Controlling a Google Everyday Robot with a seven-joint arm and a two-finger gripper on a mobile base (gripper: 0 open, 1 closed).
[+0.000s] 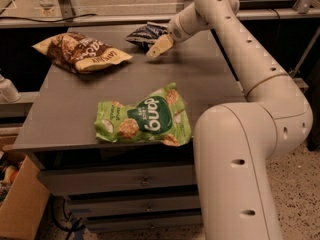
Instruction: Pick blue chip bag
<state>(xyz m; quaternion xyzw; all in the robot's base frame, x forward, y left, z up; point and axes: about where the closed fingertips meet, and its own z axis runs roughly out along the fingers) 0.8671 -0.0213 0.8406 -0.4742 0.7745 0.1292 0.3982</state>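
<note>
The blue chip bag (pixel 144 34), small, dark navy with white markings, lies at the far edge of the grey table (pixel 210 79), near the middle. My gripper (pixel 158 48) hangs low over the table just right of and in front of the bag, at its near right corner. It seems to touch the bag's edge. The arm reaches in from the right and covers the bag's right end.
A yellow-and-brown bag (pixel 80 53) lies at the far left of the table. A green bag (pixel 145 120) with round snack pictures lies near the front edge. A rail (pixel 100 18) runs behind the table. A cardboard box (pixel 20 204) stands on the floor at the lower left.
</note>
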